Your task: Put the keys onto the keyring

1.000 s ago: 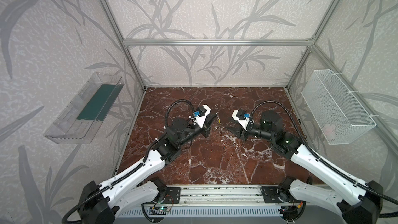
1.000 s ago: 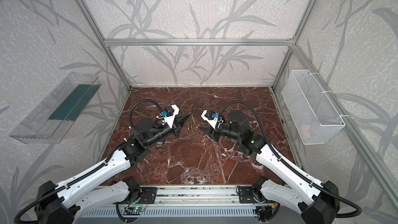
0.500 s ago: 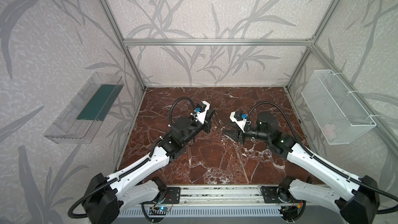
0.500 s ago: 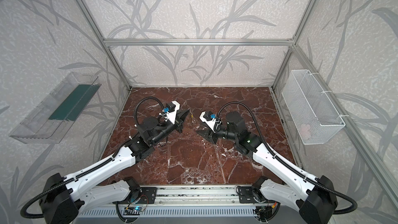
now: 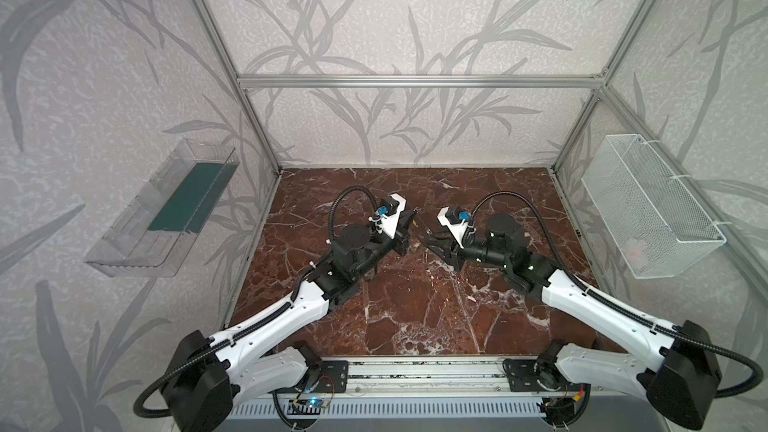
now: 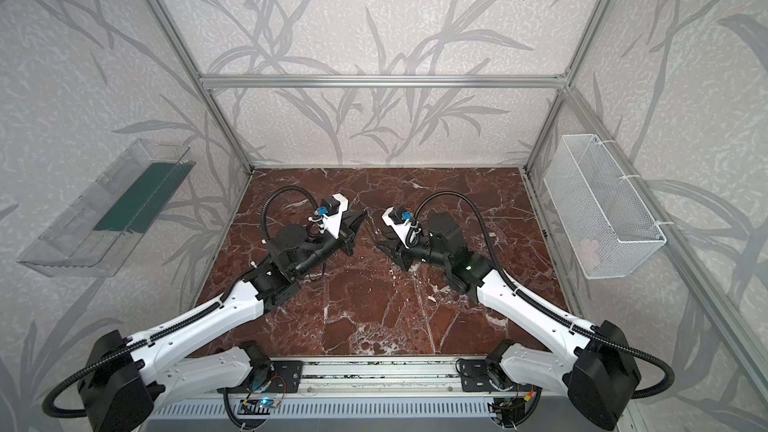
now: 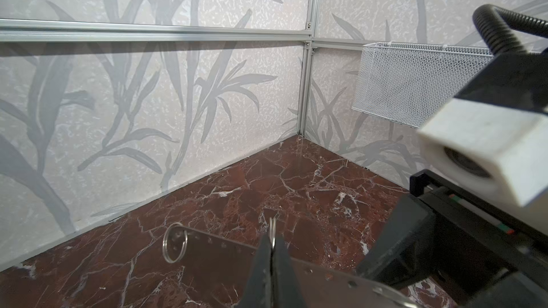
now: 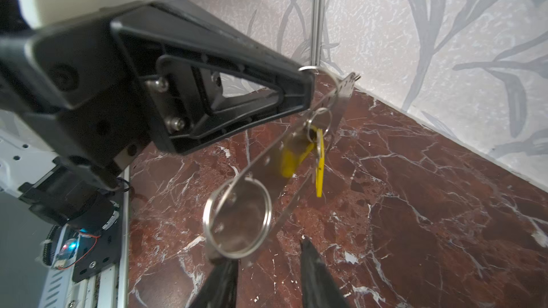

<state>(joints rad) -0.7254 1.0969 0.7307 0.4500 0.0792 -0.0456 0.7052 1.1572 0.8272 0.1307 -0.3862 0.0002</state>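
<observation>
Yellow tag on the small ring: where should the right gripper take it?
Take the yellow tag by its free lower end, coming straight in from the open right gripper: it hangs edge-on that way, so the jaws should close on its flat faces.

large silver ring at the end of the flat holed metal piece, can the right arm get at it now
Probably yes: the large silver ring hangs clear ahead of the right gripper, whose fingers stand apart; the left gripper pinches a small silver ring farther up.

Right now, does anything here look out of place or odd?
Nothing looks broken or spilled. One odd sight: the left gripper, shut on a thin ring, dangles the flat holed piece tilted in mid-air, a yellow tag hanging from it.
</observation>
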